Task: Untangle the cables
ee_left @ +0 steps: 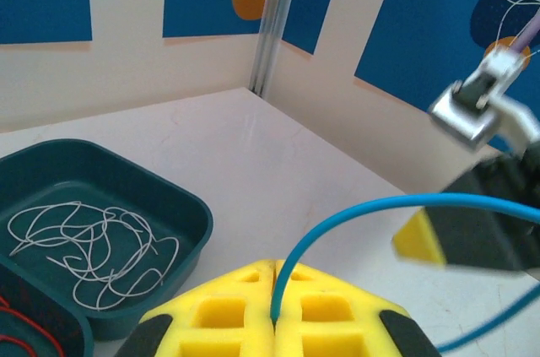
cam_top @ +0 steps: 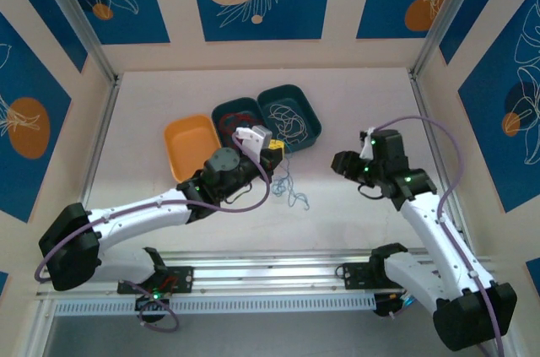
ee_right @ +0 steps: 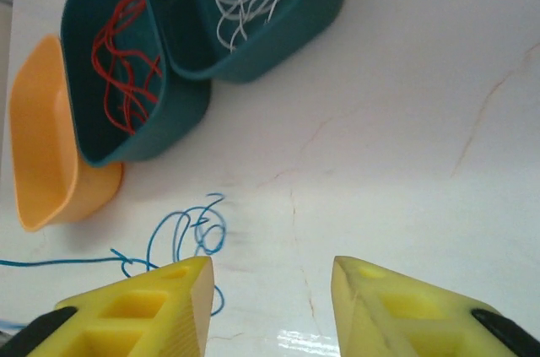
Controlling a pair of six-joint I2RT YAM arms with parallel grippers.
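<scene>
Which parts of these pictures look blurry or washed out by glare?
Left wrist view: the right gripper at the far right is out of focus, while the blue cable pinched in the left gripper is sharp. Right wrist view: a glare patch on the table near the bottom edge.

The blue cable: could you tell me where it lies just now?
In the top view the blue cable lies mid-table, just nearer than the teal trays, one end pinched in the left hand.
</scene>
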